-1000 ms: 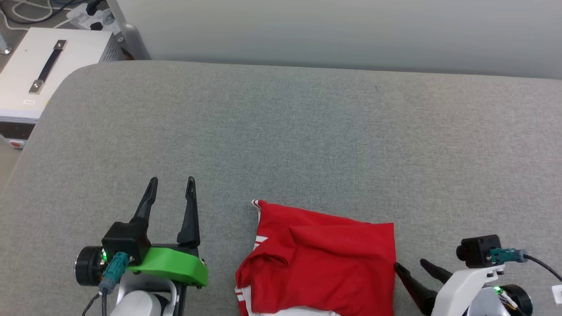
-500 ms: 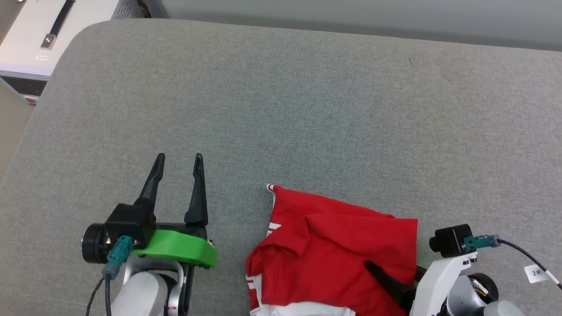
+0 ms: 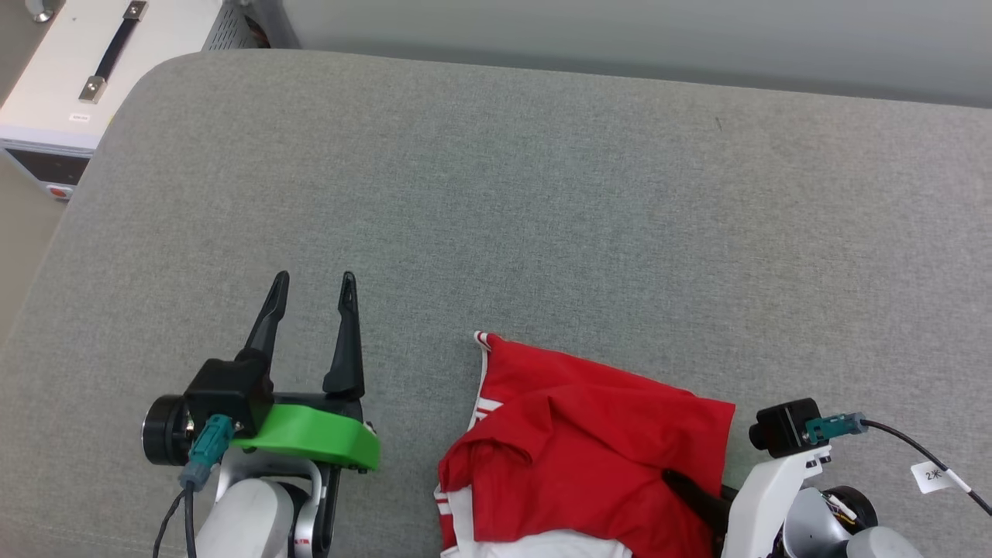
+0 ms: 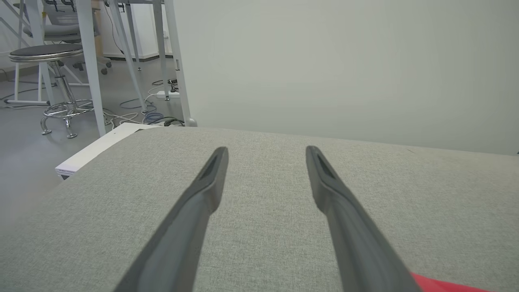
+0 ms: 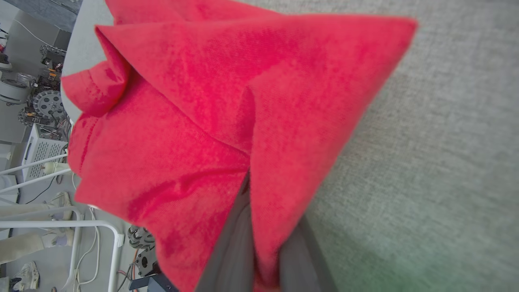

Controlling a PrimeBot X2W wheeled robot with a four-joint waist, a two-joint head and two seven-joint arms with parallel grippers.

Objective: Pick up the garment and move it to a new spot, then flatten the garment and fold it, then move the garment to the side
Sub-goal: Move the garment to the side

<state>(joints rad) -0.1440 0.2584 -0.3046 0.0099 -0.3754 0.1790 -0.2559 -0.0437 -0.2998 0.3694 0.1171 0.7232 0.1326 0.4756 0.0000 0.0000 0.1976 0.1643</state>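
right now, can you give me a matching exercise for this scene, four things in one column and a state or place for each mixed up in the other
Things
1. left end effector
2. right end effector
3. shirt
4. white box

States or places
a. beside the far left corner of the grey surface
b. shut on a fold of red cloth
c. open, holding nothing
d. bunched up on the near side of the grey surface

Pairs: 1-c, 2-b, 3-d, 4-a
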